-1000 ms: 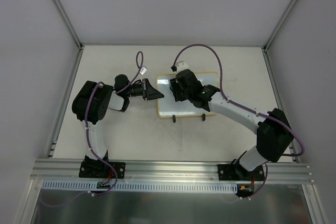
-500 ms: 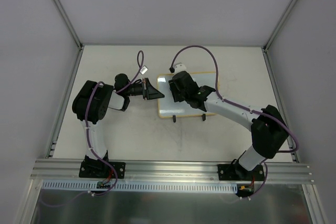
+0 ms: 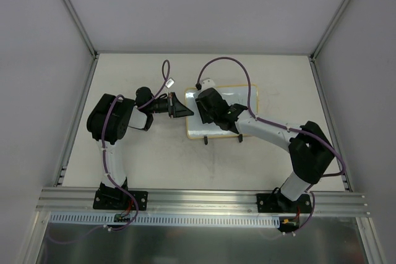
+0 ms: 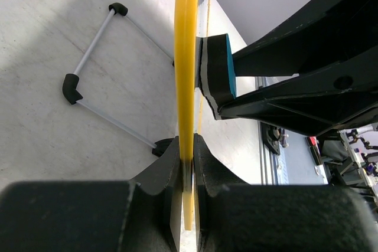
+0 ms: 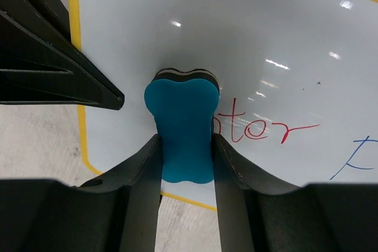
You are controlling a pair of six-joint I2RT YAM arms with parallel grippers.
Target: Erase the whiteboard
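Left arm (image 3: 110, 122) bends at centre-left of the overhead view; the left gripper (image 3: 187, 113) points right, jaws pinched on the whiteboard (image 4: 186, 57) edge. Right arm (image 3: 272, 133) stretches up-left from lower right, right gripper (image 5: 185, 140) clamping the blue eraser (image 5: 182, 110).

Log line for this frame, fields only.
left gripper: shut on whiteboard edge | right gripper: shut on eraser, pressed to whiteboard | red writing unerased
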